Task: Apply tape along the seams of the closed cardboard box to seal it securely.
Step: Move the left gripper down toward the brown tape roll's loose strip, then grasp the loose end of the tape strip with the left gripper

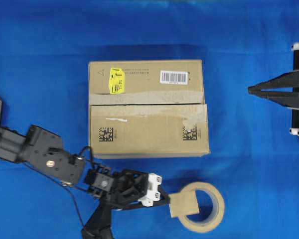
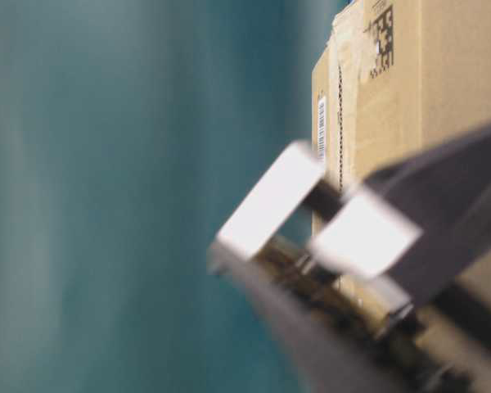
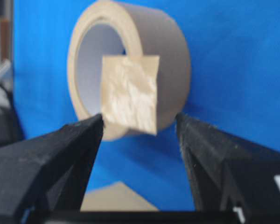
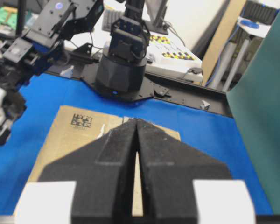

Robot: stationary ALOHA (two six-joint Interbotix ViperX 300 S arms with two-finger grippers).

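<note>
Tape (image 1: 183,204) square over roll (box (image 1: 148,108) closed)

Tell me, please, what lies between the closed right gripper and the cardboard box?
Only bare blue cloth. In the overhead view, the right gripper sits apart from the cardboard box, and nothing stands on the stretch between them.

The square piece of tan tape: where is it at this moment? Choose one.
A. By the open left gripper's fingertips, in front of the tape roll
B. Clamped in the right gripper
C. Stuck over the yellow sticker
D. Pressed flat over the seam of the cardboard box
A. The tape hangs before the tape roll at the open left gripper; the right gripper is shut, empty, away from the cardboard box.
</note>
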